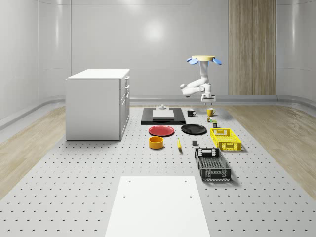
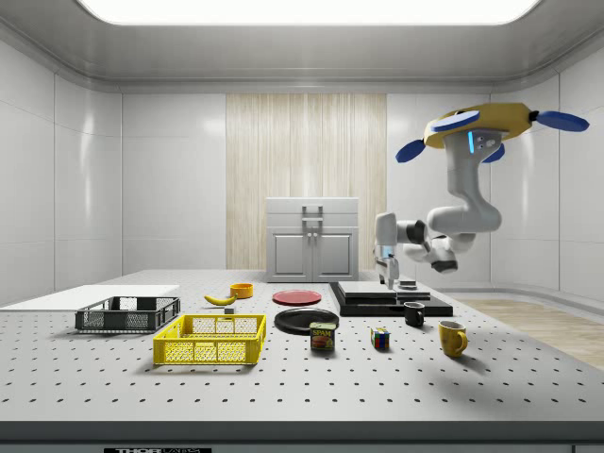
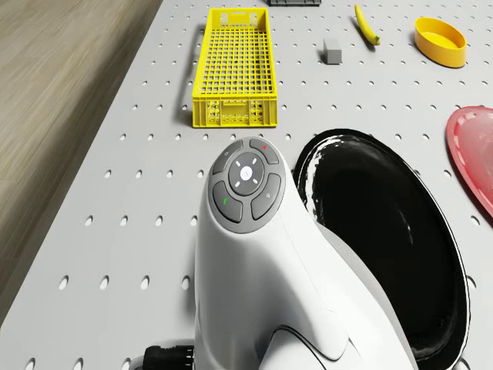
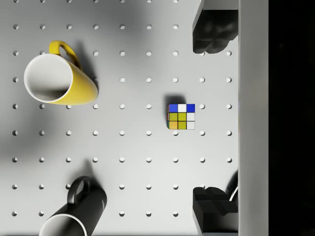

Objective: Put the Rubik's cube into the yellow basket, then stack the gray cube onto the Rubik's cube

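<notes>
The Rubik's cube sits on the perforated table to one side of a yellow mug and a black mug, also seen in the side view. My gripper hangs open well above it, one finger on each side and the cube slightly off their line. The drone hovers high over the table's far end, with the arm bent down and the gripper above the mugs. The yellow basket stands empty toward the table's middle. The small gray cube lies beside the basket.
Yellow mug and black mug stand on the same side of the cube. A Spam can, black plate, red plate, orange bowl, banana, black basket, black slab and white cabinet share the table.
</notes>
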